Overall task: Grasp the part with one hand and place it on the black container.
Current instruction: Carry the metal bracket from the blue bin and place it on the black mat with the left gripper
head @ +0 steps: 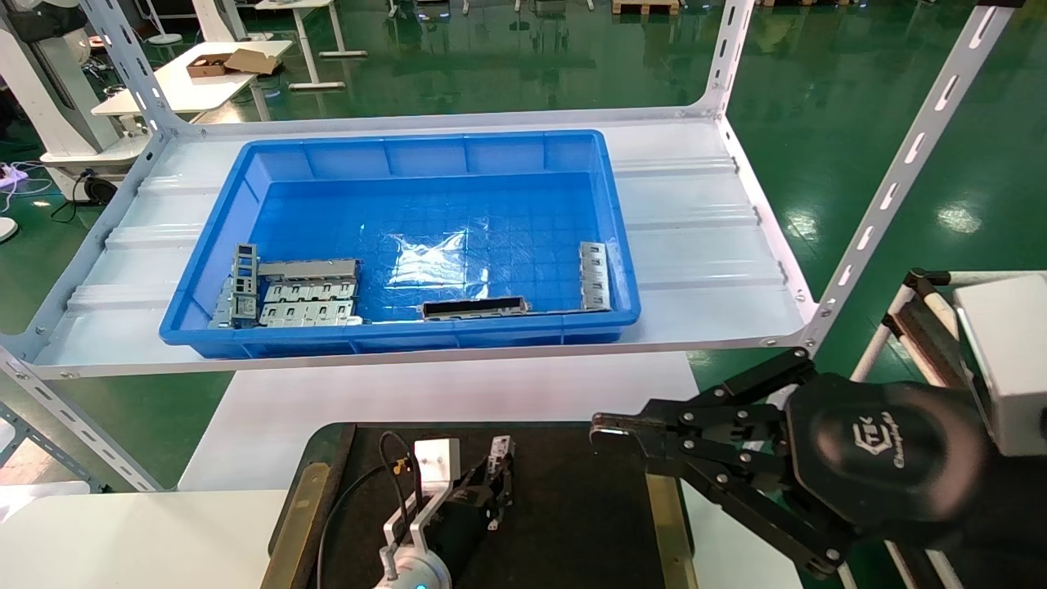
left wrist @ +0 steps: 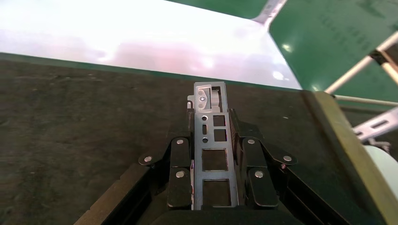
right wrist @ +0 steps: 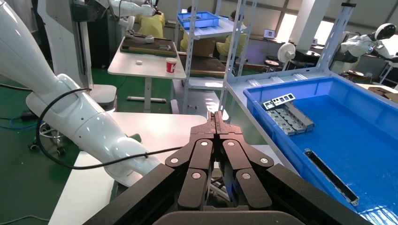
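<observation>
My left gripper [head: 495, 474] is shut on the part [head: 499, 452], a slim silver-grey bar with square cutouts. It holds the part low over the black container [head: 572, 507]. In the left wrist view the part [left wrist: 212, 140] lies lengthwise between the fingers [left wrist: 180, 154], its far end sticking out past the tips over the container's dark surface [left wrist: 70, 131]. I cannot tell whether the part touches the surface. My right gripper [head: 609, 429] is shut and empty, parked above the container's right edge; it also shows in the right wrist view [right wrist: 217, 119].
A deep blue bin [head: 409, 147] stands on the white shelf [head: 695, 204] beyond the container. It holds flat grey plates [head: 307, 298], a dark channel piece [head: 474, 307] and another bar [head: 595, 275]. An olive-gold strip [head: 667, 515] edges the container.
</observation>
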Controlling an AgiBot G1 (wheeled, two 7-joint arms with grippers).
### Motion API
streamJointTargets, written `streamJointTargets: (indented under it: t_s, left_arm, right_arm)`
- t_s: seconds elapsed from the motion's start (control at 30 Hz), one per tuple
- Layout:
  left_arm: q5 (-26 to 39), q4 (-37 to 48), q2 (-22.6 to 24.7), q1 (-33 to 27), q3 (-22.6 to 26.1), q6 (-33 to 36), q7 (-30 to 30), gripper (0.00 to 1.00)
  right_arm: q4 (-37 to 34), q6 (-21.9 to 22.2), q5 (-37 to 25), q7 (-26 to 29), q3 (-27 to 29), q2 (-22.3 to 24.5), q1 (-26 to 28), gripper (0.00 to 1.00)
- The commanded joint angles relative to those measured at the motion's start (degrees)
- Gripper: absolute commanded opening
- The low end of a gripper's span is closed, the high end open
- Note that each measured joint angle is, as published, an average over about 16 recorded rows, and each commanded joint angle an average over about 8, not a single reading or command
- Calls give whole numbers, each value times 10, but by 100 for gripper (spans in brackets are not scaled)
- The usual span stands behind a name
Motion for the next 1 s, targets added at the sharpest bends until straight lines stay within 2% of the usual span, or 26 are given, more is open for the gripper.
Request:
streamJointTargets:
  t_s: [0.03,0.57,1.0]
  left_arm:
    - [-10,13,8,-7,6,-12,3,0]
    - [-70,35,13,-37,75,-75,-3,0]
    - [-85,54,14,-48,122,-94,-34,0]
  right_arm:
    - [0,0,0,0,0,0,0,0]
    - [0,0,0,0,0,0,0,0]
    - [0,0,0,0,0,0,0,0]
